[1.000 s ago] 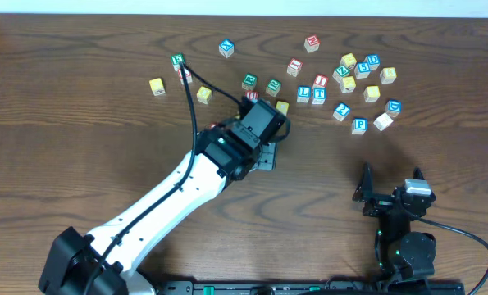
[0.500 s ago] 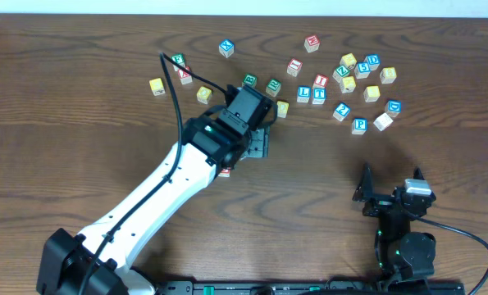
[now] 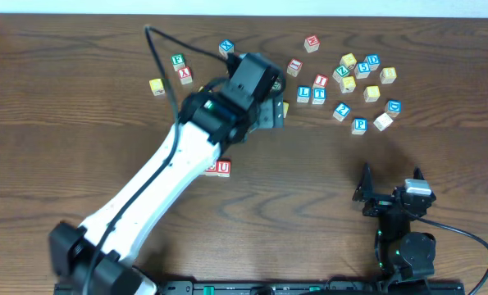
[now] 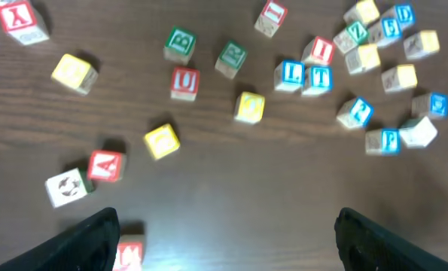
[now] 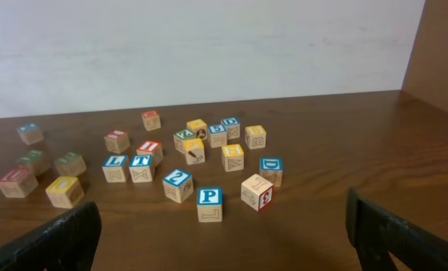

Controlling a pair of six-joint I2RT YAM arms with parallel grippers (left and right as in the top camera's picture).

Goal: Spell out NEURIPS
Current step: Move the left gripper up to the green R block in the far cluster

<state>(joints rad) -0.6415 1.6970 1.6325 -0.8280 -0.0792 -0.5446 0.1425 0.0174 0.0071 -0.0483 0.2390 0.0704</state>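
Over the far middle of the table [image 3: 104, 49], overhead, the left gripper [image 3: 270, 113] hangs with its arm hiding what lies beneath. A red U cube [image 3: 223, 167] sits back toward the near edge, and the right gripper [image 3: 391, 176] is well apart at the near right corner. Left wrist: fingers [image 4: 88, 237] wide apart, nothing between them, and what looks like the green R cube [image 4: 231, 56] lies straight ahead toward the far edge, so the left arm is nearer. Right wrist: jaws spread and empty, blue P cube [image 5: 209, 202] ahead.

A dark brown wood-grained table [image 3: 79, 123] lies under soft, even light. Behind its far edge rises a plain off-white wall [image 5: 208, 53], with a brown panel [image 5: 443, 45] at the right.
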